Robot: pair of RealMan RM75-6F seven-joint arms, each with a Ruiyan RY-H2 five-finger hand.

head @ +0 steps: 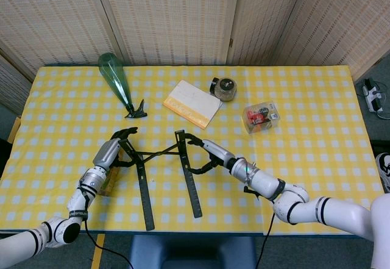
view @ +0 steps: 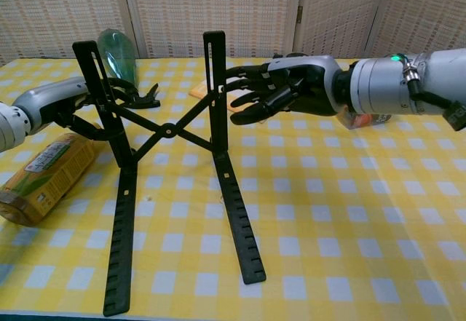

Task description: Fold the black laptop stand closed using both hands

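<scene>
From the head view, the black laptop stand (head: 163,165) sits on the yellow checked surface (head: 317,98) directly between the two hands. Its two long rails run away from the hands' line toward the near edge, roughly side by side, joined by a crossed brace. The left hand (head: 108,153) is at the outer side of the left rail's raised end, fingers hooked around it. The right hand (head: 207,153) is just off the outer side of the right rail's raised end, fingers curled toward the bar. Each hand has its own rail nearest; neither has to cross over.

From the chest view, the stand's two uprights rise well above the surface, with the X-brace pivot midway between them. The left hand (view: 69,102) is loosely around the left upright near its middle. The right hand (view: 284,88) has its fingers spread and reaching at the right upright; the tips look to be touching or nearly touching the bar, but I can't tell whether they have closed on it. The gap to be shut lies straight along the line from one hand to the other, so I'd judge the coming move is an inward squeeze.
</scene>
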